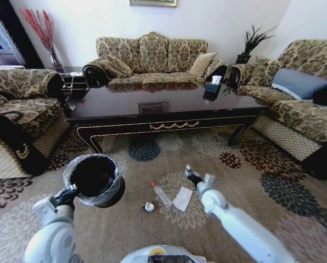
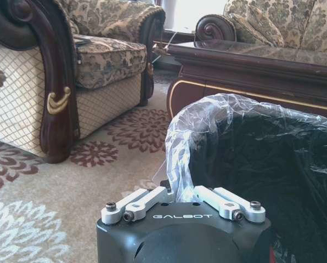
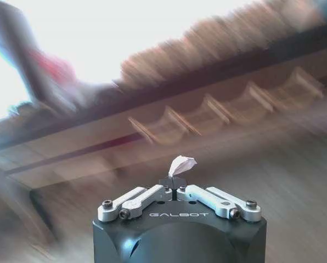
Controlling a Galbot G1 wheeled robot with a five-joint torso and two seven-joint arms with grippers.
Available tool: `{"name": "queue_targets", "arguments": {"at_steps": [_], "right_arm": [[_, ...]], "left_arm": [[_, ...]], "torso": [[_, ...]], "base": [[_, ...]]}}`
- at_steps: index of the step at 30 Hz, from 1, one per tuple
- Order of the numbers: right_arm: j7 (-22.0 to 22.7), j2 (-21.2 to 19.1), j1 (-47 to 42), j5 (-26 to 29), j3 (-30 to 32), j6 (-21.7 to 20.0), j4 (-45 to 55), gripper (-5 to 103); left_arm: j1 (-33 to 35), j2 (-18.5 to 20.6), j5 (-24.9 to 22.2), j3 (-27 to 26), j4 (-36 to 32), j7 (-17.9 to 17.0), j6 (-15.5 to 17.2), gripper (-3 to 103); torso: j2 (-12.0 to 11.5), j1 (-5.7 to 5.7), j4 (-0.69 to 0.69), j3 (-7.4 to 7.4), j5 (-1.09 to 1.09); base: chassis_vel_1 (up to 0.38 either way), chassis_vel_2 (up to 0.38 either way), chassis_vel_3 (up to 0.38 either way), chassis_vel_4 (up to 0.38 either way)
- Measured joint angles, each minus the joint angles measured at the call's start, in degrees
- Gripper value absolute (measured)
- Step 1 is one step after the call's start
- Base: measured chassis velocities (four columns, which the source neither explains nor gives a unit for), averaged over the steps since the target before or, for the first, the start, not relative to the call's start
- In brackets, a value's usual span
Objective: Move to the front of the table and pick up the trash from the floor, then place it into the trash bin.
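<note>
The left gripper (image 2: 177, 193) is clamped on the bin (image 1: 94, 179) liner's rim, holding it up. The right gripper (image 3: 174, 183) pinches a small white paper scrap. Beside it on the floor (image 1: 251, 175) lie the paper (image 1: 182, 198), bottle (image 1: 162, 194) and can (image 1: 148, 206). That thin pinch could drop the scrap short of the bin
</note>
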Motion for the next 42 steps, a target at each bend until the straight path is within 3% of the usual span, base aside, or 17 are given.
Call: {"name": "queue_targets", "arguments": {"at_steps": [2, 5, 9, 12, 16, 18, 20, 24, 42], "right_arm": [[-7.4, -1.5, 3.7, 1.1, -2.6, 5.5, 0.5, 0], [-17.1, -3.6, 11.3, 3.6, -8.3, 10.5, 1.1, 0], [-21.7, -4.8, 18.7, 4.1, -15.3, 12.7, 1.3, 0], [-22.1, -4.9, 22.3, 3.9, -19.2, 13.2, 1.4, 0], [-22.7, -3.1, 37.1, 3.9, -32.0, 13.5, 1.0, 0], [-22.8, -2.0, 39.8, 3.9, -34.1, 13.5, 0.5, 0], [-22.9, 1.6, 46.2, 3.9, -39.3, 13.5, -1.3, 0], [-22.9, 5.2, 50.9, 4.0, -43.6, 13.4, -3.7, 0], [-23.9, 13.0, 53.8, -1.9, -54.0, 15.5, -10.9, 0]], "left_arm": [[-0.1, 0.0, 0.3, 0.3, 0.2, 0.2, 0.1, 3], [-0.3, 0.0, 0.7, 0.8, 0.2, 0.4, 0.3, 3], [-0.9, -0.5, 1.1, 1.3, 0.2, 0.5, 0.7, 3], [-1.0, -0.7, 1.6, 1.5, 0.4, 0.6, 0.8, 3], [-1.4, -0.9, 2.0, 1.7, 0.6, 1.1, 0.8, 3], [-1.6, -0.9, 2.0, 1.7, 0.6, 1.1, 0.8, 3], [-1.8, -1.0, 1.9, 1.6, 0.9, 1.2, 0.8, 3], [-2.0, -1.0, 1.7, 1.5, 1.0, 1.2, 0.9, 3], [-2.9, -0.7, 0.8, 0.9, 1.5, 1.3, 0.8, 3]], "torso": [[0.0, 0.00, 0.02, 0.01, 0.01], [0.0, 0.00, 0.02, 0.00, 0.01], [0.0, 0.00, 0.01, 0.01, 0.02], [0.0, 0.00, -0.01, 0.01, 0.00], [0.0, 0.00, 0.01, 0.01, -0.02], [0.0, 0.00, 0.02, 0.00, -0.01], [0.0, 0.00, 0.03, 0.01, 0.00], [0.0, 0.01, 0.02, 0.01, -0.02], [0.0, 0.00, 0.00, 0.00, 0.00]], "base": [[0.000, 0.000, 0.000, 0.000], [0.000, 0.000, 0.000, 0.000], [0.000, 0.000, 0.000, 0.000], [0.000, 0.000, 0.000, 0.000], [0.000, 0.000, 0.000, 0.000], [0.000, 0.000, 0.000, 0.000], [0.000, 0.000, 0.000, 0.000], [0.000, 0.000, 0.000, 0.000], [0.000, 0.000, 0.000, 0.000]]}}
